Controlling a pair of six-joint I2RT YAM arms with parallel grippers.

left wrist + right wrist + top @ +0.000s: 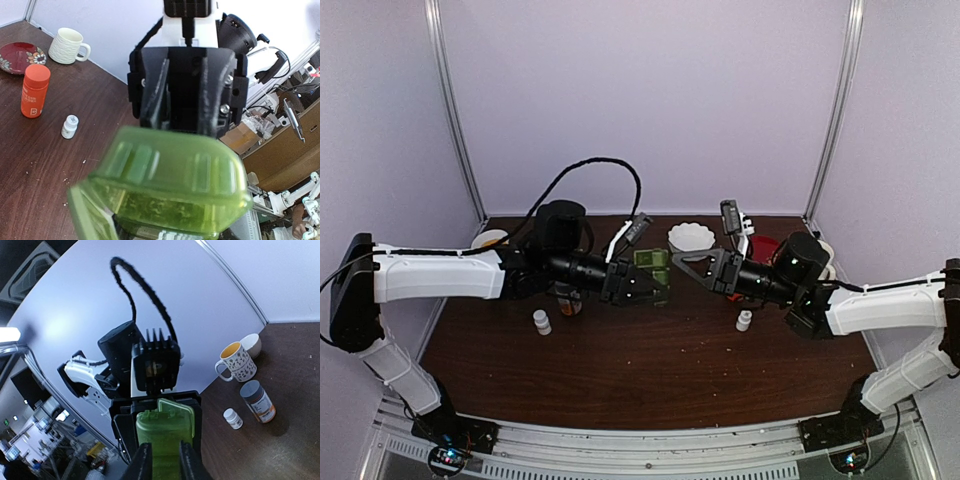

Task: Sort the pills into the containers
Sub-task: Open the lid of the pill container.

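Well, at the far left of the brown table (650,370) a pale cup (490,239) sits behind the left arm. Nearer the front stands a small white bottle (542,321), and just beside it, half under the arm, a grey-capped bottle (257,401).

The left gripper (638,288) reaches toward the table's middle with its jaws clamped on the green pill box (651,261), which hangs above the wood, tilted. The box is blurred in the left wrist view, and any pills are too small to make out.

The right gripper (678,262) meets the box from the other side. Its fingers (142,460) stand close together with a strip of green showing between them — whether they pinch the box I cannot tell.

Behind it rests a white fluted bowl (691,237). A second small white bottle (744,320) stands under the right arm. Further right are an orange bottle (35,90), a white ribbed mug (70,46) and a red plate (17,55), all close to one another.
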